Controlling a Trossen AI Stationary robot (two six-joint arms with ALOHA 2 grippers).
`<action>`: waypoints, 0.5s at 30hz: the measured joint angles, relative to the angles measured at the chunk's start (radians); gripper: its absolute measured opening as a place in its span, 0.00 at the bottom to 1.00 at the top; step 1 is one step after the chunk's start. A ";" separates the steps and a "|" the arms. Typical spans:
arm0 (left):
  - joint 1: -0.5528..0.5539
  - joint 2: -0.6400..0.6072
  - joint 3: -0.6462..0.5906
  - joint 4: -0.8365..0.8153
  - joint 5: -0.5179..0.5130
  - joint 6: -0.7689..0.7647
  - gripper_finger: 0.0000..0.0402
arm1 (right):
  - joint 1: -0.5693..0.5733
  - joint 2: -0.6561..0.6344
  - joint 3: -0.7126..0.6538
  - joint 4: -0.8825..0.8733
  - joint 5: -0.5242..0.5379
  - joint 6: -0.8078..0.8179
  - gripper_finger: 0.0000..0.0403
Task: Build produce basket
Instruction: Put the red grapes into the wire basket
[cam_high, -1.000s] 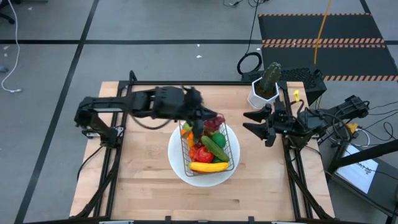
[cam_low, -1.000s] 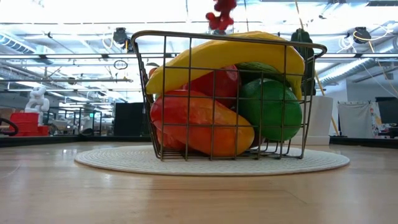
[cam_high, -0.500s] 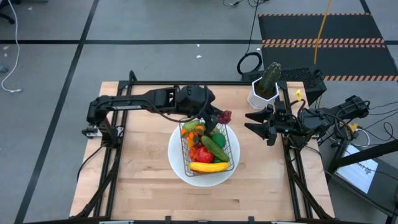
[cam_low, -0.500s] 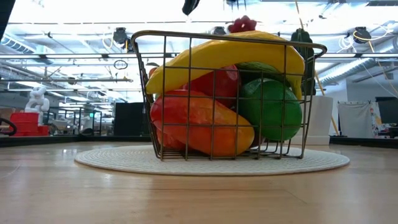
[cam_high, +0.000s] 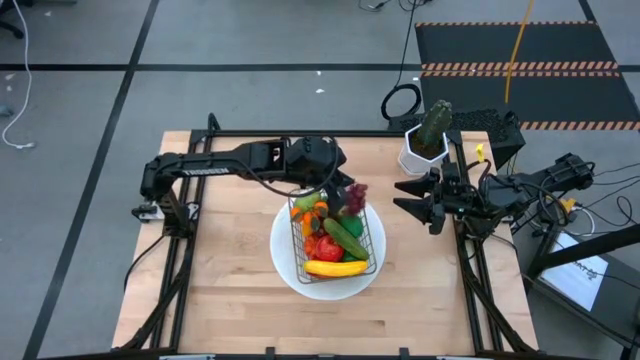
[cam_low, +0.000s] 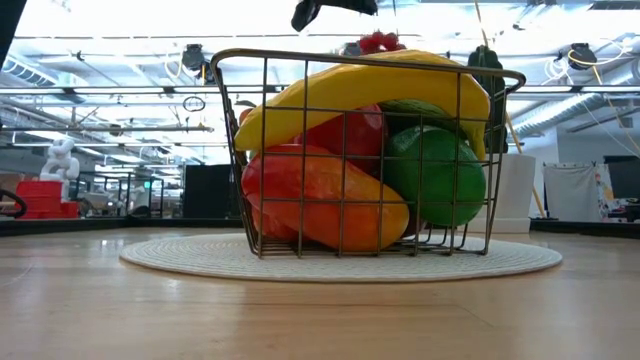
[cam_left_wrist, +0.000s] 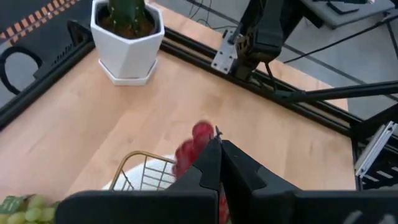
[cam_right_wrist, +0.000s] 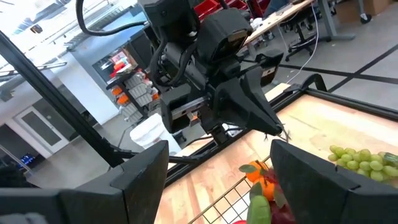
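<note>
The wire basket (cam_high: 293, 225) stands on the round white plate (cam_high: 285, 265), filled with produce: a banana (cam_high: 335, 268), a cucumber (cam_high: 345, 235), a tomato and oranges. My left gripper (cam_high: 340, 195) is above the basket's far right corner, shut on a bunch of red-purple grapes (cam_high: 356, 194). In the low view the grapes (cam_low: 378, 42) show just above the banana (cam_low: 350, 90). My right gripper (cam_high: 408, 198) waits open at the table's right edge. My left gripper comes from above and the left, slanting down, with its shut fingers (cam_left_wrist: 233, 165) on the red-purple grapes (cam_left_wrist: 191, 146). The fingers hide the place of contact. The bunch hangs beside and below the fingertips, over the basket's far right corner; whether it rests on the produce I cannot tell.
A white pot with a cactus (cam_high: 425, 140) stands at the table's far right, close to the right arm. Bare wood lies on the near side and the left of the plate.
My left gripper has lowered the red-purple grapes over the basket's far right corner. The bunch has come down from high above the banana to just over it. The gripper stays shut.
</note>
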 joint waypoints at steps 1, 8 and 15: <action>0.001 0.006 0.000 0.005 0.000 0.004 0.01 | 0.000 0.000 0.000 0.000 0.000 -0.002 0.68; 0.006 0.034 0.000 -0.077 0.000 0.007 0.01 | 0.000 0.000 0.000 0.000 0.000 -0.004 0.68; 0.006 0.039 -0.001 -0.202 -0.001 0.010 0.01 | 0.000 -0.002 0.000 0.000 0.000 -0.002 0.68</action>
